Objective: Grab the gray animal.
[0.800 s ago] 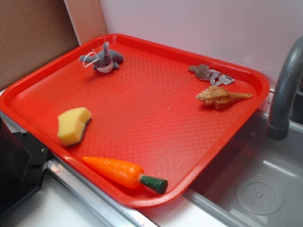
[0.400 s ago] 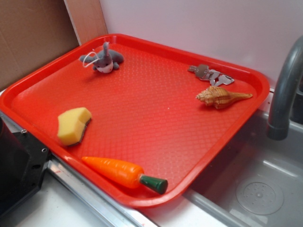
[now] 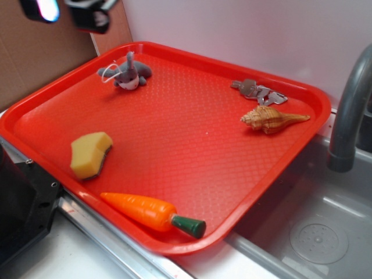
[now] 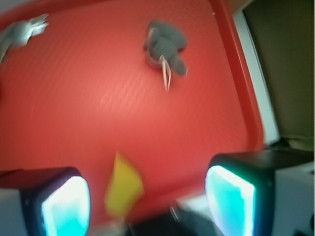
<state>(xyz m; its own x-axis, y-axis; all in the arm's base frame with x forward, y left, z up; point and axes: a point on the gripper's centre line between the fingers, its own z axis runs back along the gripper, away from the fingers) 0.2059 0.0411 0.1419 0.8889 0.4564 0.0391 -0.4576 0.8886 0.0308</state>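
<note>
In the exterior view, the gray animal (image 3: pixel 129 72) is lying on the red tray (image 3: pixel 192 139), close to the tray's far left corner. Its fin is sticking straight up. Its long body is running along the tray's far edge, with the fat end to the right and a thin pale cord loop to the left. The end effector (image 3: pixel 65 10) is hanging high up past that same corner, at the top edge of the picture, and is only partly showing. The animal is lying below it and a little to the right, not touching it. A yellow sponge (image 3: pixel 90 153) and a carrot (image 3: pixel 152 213) are sitting near the tray's near edge. The keys (image 3: pixel 258 91) and a shell (image 3: pixel 272 118) are sitting by the far right corner, well apart from the animal.

In the wrist view, the picture is blurry. The two fingers (image 4: pixel 231 196) are glowing blue at the bottom and standing wide apart, with nothing between them. The animal (image 4: pixel 165 46) is lying ahead of them, near the top, closer to the right finger than the left. Its body is running slantwise, from upper left to lower right. I think the end effector needs to go forward and down to reach it.
</note>
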